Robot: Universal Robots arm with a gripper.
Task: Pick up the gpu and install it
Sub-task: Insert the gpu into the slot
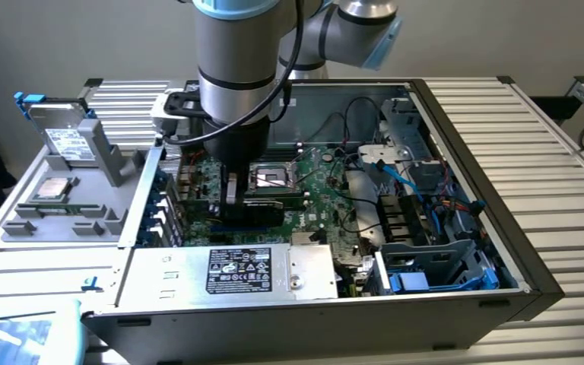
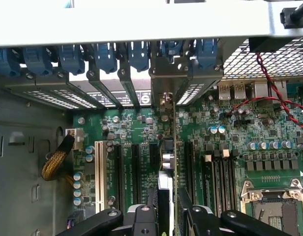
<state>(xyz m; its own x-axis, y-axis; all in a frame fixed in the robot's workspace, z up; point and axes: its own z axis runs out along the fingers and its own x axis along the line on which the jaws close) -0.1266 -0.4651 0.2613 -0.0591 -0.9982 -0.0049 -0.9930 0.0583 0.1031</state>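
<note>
While the gripper [image 2: 167, 219] clamps the gpu [image 2: 167, 160], it stands edgewise over the motherboard [image 2: 230, 147].

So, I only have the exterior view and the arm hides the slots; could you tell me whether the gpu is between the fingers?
Observer: Yes, in the wrist view the gpu stands edge-on between the fingers, which look closed on it.
Operator: Thanks. Where is its bracket?
Observer: The silver bracket sits among the rear slot covers, by the blue clips.
Operator: And which slot?
Observer: It lines up between the white slot and the memory slots; seating I cannot judge.
</note>
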